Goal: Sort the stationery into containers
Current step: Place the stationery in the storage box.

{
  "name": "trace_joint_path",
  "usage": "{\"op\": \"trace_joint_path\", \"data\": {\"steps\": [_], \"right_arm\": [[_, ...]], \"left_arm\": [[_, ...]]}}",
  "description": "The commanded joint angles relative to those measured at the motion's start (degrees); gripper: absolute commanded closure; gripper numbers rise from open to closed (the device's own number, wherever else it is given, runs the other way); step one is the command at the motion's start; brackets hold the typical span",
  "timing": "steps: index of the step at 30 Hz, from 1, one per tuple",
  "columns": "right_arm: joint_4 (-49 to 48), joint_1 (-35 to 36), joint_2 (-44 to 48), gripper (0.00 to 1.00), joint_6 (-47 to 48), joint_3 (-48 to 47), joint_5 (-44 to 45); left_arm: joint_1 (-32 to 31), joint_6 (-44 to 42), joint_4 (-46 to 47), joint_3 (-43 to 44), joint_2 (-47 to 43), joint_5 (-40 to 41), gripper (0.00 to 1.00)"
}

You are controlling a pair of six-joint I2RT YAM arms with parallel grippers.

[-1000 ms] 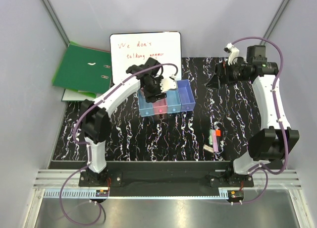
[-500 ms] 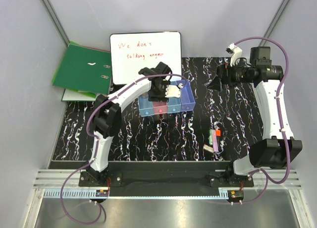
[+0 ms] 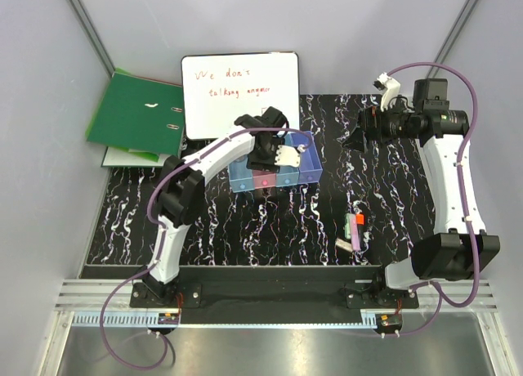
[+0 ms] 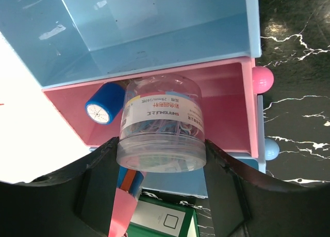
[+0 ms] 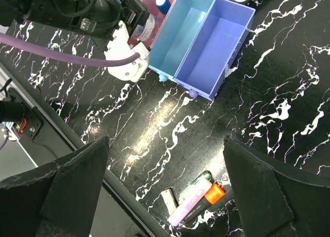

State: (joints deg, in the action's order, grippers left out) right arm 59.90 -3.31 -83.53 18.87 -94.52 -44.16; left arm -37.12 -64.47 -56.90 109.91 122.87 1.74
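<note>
My left gripper is shut on the clear round pot of coloured paper clips and holds it over the pink bin of the four joined bins. The blue-capped tube lies in the pink bin. The pink-capped cylinder shows under the pot by a light blue bin. My right gripper is open and empty, high above the table's back right. The green stick, pink bar and orange-capped marker lie together on the table.
A whiteboard with red writing stands behind the bins. A green ring binder lies at the back left. A small beige piece lies beside the marker group. The light blue and purple bins on the right hold nothing.
My left gripper has moved right along the bins with the pot and now sits over the pink bin. The right arm has shifted slightly to the right.
</note>
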Motion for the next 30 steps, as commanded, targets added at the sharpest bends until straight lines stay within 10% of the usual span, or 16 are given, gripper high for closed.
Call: {"op": "trace_joint_path", "data": {"steps": [1, 16, 30], "right_arm": [[0.13, 0.32, 2.31, 0.0, 0.38, -0.58, -0.75], [0.04, 0.32, 3.72, 0.0, 0.02, 0.83, -0.49], [5.57, 0.32, 3.11, 0.0, 9.22, 3.46, 4.87]], "left_arm": [[-0.05, -1.36, 0.83, 1.89, 0.7, 2.65, 0.63], [-0.05, -1.81, 1.71, 2.41, 1.59, 4.77, 0.27], [-1.37, 4.95, 1.54, 5.23, -7.11, 0.2, 0.21]]}}
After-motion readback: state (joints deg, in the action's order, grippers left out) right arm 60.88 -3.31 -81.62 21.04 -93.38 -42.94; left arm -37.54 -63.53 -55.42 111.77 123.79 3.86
